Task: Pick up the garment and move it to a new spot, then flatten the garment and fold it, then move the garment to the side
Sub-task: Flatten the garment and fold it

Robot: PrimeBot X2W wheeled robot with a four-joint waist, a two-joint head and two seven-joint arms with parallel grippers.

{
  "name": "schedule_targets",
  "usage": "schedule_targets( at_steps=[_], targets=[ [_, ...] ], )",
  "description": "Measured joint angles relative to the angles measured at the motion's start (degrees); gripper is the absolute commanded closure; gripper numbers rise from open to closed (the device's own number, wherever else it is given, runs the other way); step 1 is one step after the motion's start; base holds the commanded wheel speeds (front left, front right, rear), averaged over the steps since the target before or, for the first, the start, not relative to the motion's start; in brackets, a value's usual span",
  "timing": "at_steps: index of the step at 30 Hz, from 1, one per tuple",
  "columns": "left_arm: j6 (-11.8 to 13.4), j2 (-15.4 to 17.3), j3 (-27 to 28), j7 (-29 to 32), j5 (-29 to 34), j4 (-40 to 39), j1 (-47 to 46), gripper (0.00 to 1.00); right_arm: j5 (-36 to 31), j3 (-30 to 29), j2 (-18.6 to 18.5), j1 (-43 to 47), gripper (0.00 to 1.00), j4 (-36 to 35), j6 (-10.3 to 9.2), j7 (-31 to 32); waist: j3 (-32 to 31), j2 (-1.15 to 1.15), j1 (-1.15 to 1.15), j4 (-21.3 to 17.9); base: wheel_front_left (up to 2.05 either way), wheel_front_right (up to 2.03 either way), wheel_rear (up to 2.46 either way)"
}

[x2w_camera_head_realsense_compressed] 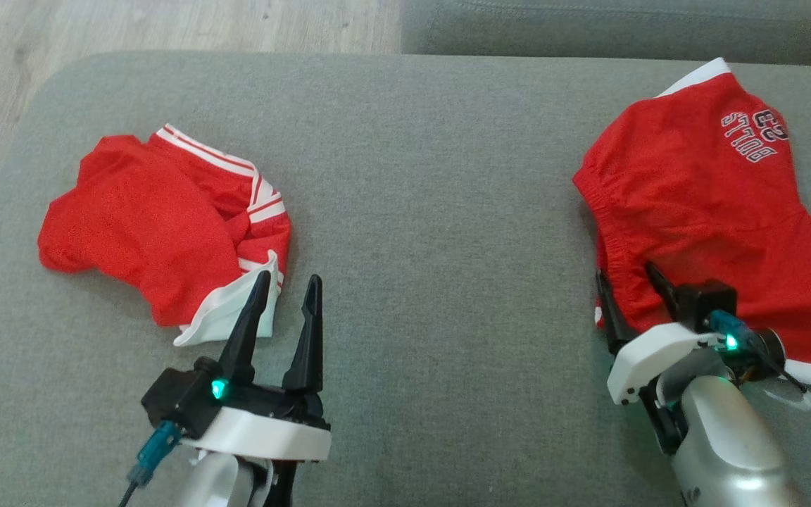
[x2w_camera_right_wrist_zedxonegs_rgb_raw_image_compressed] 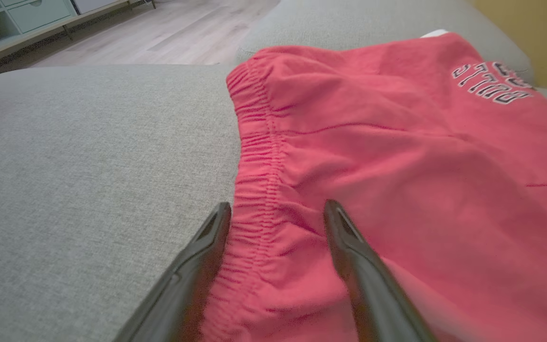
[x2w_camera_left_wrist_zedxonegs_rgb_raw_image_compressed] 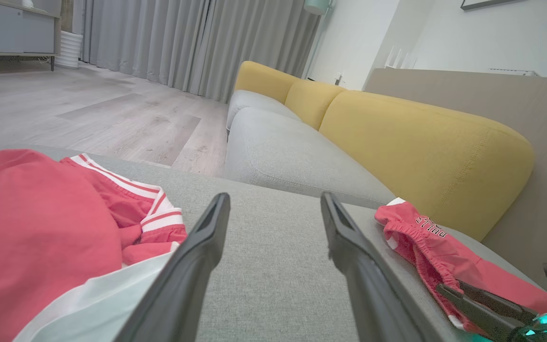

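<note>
- Right hand [x2w_camera_head_realsense_compressed: 624, 271], released, straddles the elastic waistband [x2w_camera_right_wrist_zedxonegs_rgb_raw_image_compressed: 254, 166] of the red shorts [x2w_camera_head_realsense_compressed: 694, 204], lying at the grey cushion's [x2w_camera_head_realsense_compressed: 434, 211] right side.
- Left hand [x2w_camera_head_realsense_compressed: 288, 277], released, sits beside a crumpled red striped garment [x2w_camera_head_realsense_compressed: 145, 232].
- Shorts look light and limp; the gathered waistband seems the firmest hold.

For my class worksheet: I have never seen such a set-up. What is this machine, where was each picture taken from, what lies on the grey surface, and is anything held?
It is a two-armed robot. One picture looks down from a camera on its head; the other two come from cameras on its left and right wrists, looking along each gripper's two dark fingers. On the grey cushion lie a crumpled striped garment and red shorts with lettering. The left gripper stands open by the crumpled garment's white edge. The right gripper stands open astride the shorts' elastic waistband. Nothing is held.
</note>
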Motion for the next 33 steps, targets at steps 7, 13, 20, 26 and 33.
schedule_targets(
  at_steps=[7,13,20,26,33],
  targets=[
    [-0.03,0.00,-0.31,0.00,-0.16,0.16,-0.65,0.00,4.94,5.90,-0.15,-3.76,1.00,3.96,0.00,-2.01,0.66,0.00,0.00,0.39,0.00,0.00,0.00],
    [-0.03,0.00,-0.25,0.00,-0.16,0.40,-0.67,0.00,9.81,13.49,-0.40,-3.88,1.00,2.15,0.00,-2.66,-0.09,0.00,-0.01,-0.41,0.00,0.00,0.00],
    [-0.03,0.00,-0.32,0.00,-0.18,0.60,-0.62,0.00,16.18,24.06,-0.47,-2.79,1.00,-1.33,0.00,-2.97,-2.18,0.00,-0.01,-0.97,0.00,0.00,0.00],
    [-0.03,0.00,-0.21,0.00,-0.67,0.60,-0.19,0.00,22.51,32.27,-0.52,-0.63,1.00,-4.93,0.00,-1.86,-3.69,0.00,-0.01,-0.54,0.00,0.00,0.00],
    [-0.03,0.01,0.43,0.00,-0.67,0.53,1.27,0.00,21.82,29.22,-0.48,-0.74,0.00,-3.02,0.00,-1.86,-4.31,0.00,-0.01,-0.75,0.00,0.00,0.00]
  ],
)
